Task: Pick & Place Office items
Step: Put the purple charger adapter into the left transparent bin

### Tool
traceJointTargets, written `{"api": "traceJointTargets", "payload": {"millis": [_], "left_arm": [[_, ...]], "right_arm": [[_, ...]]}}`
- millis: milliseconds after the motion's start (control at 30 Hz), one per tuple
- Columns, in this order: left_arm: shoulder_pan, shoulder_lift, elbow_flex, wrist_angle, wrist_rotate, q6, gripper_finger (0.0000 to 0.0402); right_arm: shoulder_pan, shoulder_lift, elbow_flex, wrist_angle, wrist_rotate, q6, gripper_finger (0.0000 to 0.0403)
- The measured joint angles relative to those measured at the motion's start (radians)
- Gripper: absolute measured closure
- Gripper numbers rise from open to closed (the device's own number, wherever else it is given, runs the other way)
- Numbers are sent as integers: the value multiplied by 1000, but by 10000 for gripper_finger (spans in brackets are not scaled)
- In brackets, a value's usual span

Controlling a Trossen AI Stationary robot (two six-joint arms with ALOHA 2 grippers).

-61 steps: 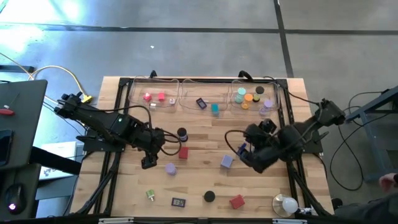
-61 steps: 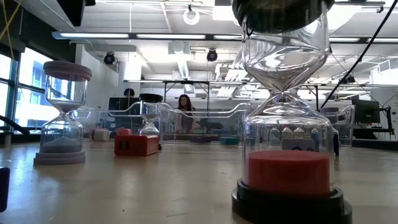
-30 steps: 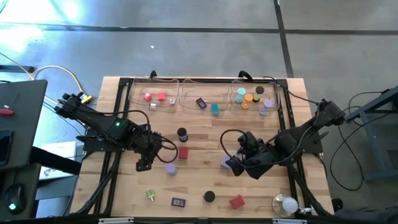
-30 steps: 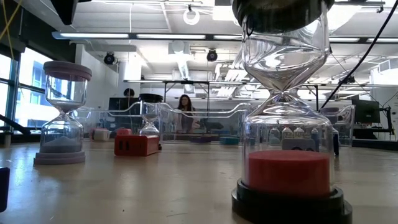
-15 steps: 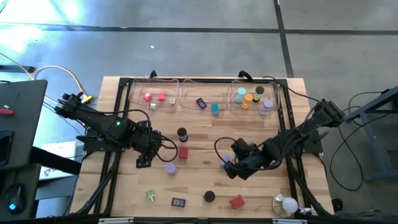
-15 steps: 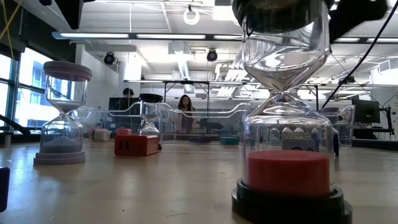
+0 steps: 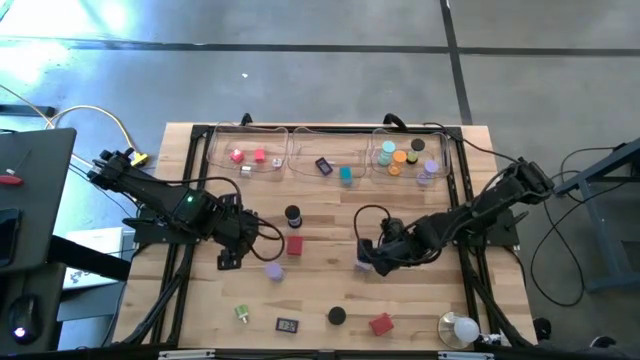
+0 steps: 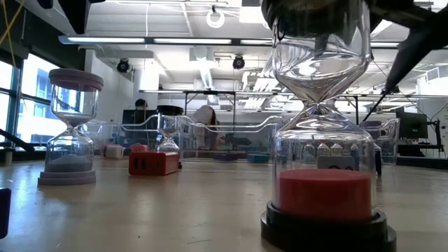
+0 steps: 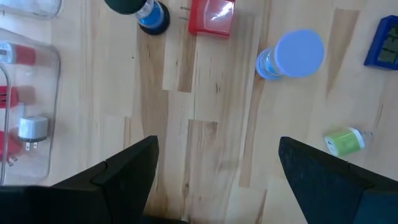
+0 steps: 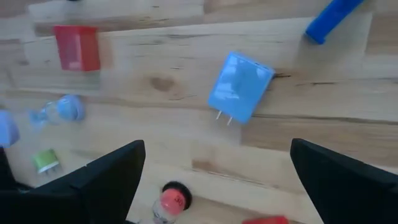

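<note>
Under the right gripper, fingers spread wide and empty, lies the light blue charger, blue stick just beyond it. Left gripper also wide open, empty, lilac-capped piece and red block ahead of it.

Small coloured office items lie scattered across the table.

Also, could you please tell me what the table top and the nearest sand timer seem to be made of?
The table top looks like pale wood with a matte finish: it shows joined planks, grain and knots. The nearest sand timer seems to be clear glass or plastic, I cannot tell which; it is see-through with bright reflections, on a glossy black base, with red sand inside.
</note>
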Motion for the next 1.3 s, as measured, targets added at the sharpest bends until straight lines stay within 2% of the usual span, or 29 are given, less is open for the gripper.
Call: {"api": "traceJointTargets", "payload": {"millis": [267,433,767,1000,1167,1300], "left_arm": [[-21,0,-4,-25,-26,11,77],[-36,-1,-4,-36,-52,11,77],[-84,-1,-4,-66,-57,8,77],[-134,0,-4,-83,-57,1,77],[-166,0,-4,-93,-60,-1,77],[-186,0,-4,-99,-67,-16,77]], "right_arm": [[-22,49,-52,59,-16,54,11],[-42,100,-51,138,-32,23,11],[-89,221,-52,211,-203,37,11],[-129,258,-51,220,-201,14,11],[-140,285,-51,249,-139,-37,11],[-155,303,-51,242,-158,-23,11]]}}
